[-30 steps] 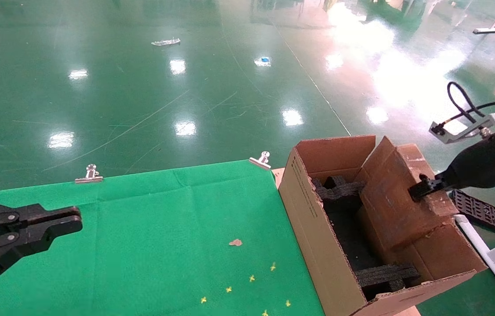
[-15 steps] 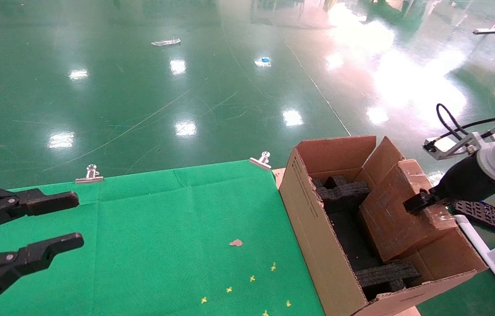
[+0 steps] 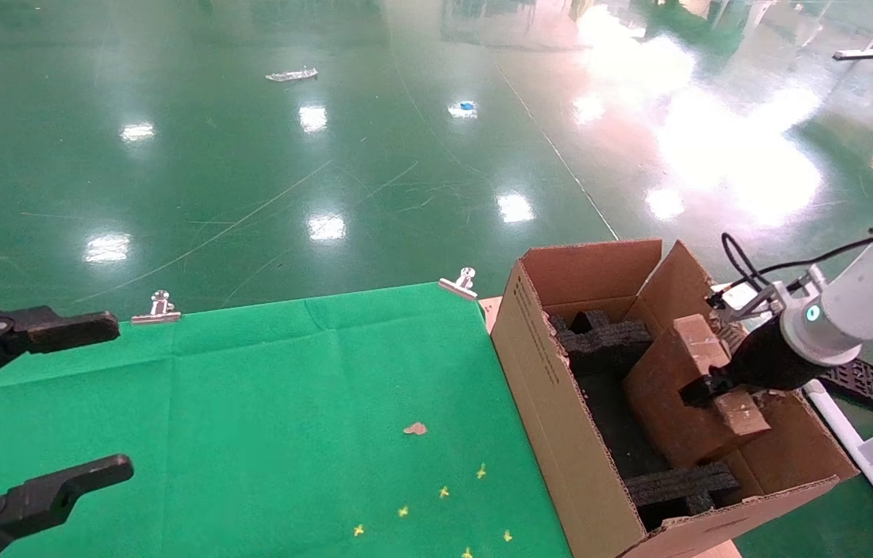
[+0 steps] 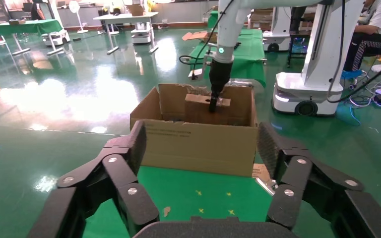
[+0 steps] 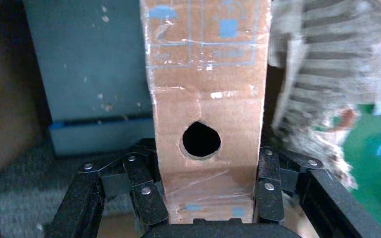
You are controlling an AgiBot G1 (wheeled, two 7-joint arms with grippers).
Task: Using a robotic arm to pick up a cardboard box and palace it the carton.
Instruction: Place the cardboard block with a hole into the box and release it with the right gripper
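Note:
The white robotic arm (image 3: 870, 298) on the right reaches down into the carton (image 3: 552, 387), a large brown box with black foam inserts (image 3: 606, 337). My right gripper (image 3: 703, 387) is shut on the cardboard box (image 3: 665, 387) and holds it tilted, low inside the carton. In the right wrist view the cardboard box (image 5: 208, 99) with its round hole sits clamped between the fingers of my right gripper (image 5: 208, 198). My left gripper (image 3: 120, 395) is wide open and empty over the green cloth. Its wrist view looks between the open fingers (image 4: 201, 144) at the carton (image 4: 198, 148) and the box (image 4: 198, 106).
The green cloth (image 3: 289, 372) covers the table and is held by metal clips (image 3: 159, 308) (image 3: 461, 283). A small brown scrap (image 3: 415, 428) and yellow marks (image 3: 444, 491) lie on it. A black tray (image 3: 862, 380) and a white pipe frame (image 3: 854, 449) stand right of the carton.
My right gripper has lowered the cardboard box down into the carton. My left gripper has gone from shut to wide open.

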